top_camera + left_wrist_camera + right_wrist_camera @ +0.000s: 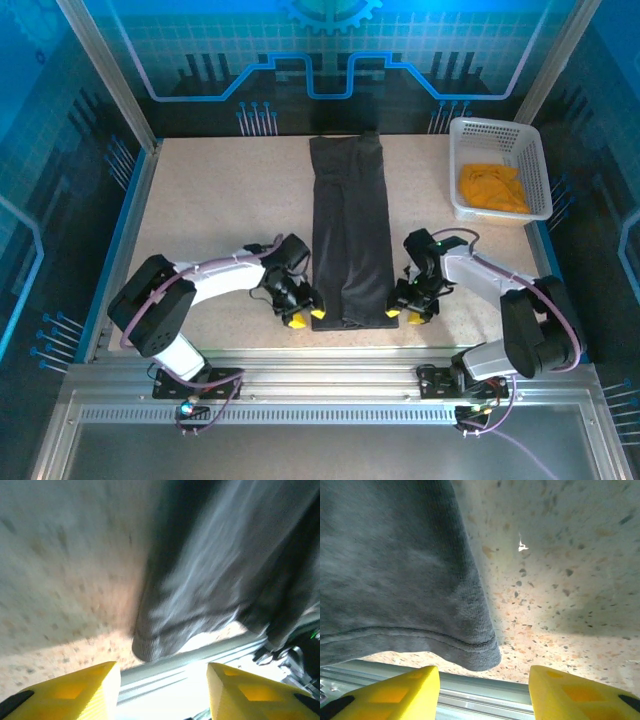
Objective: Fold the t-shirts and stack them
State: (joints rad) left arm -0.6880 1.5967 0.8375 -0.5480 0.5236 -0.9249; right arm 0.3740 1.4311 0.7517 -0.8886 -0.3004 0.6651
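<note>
Both arms bend inward and low. The left pincer (pixel 301 316) and right pincer (pixel 414 312) flank the near corners of the charcoal t-shirt (pixel 350 235), each with its fingers apart and empty. The shirt lies mid-table (pixel 220 200) as a narrow strip, its long axis running near to far. The orange t-shirt (pixel 492 188) sits crumpled in the white basket (pixel 500 128) at the far right.

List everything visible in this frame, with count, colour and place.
grey t-shirt: one, dark charcoal, folded into a long strip down the table's middle
orange t-shirt: one, orange-yellow, crumpled inside the basket
basket: one, white lattice, table's far right corner
table: one, speckled beige, under everything
left gripper: one, black with yellow fingertips, open, by the grey t-shirt's near left corner
right gripper: one, same colours, open, by its near right corner
</note>
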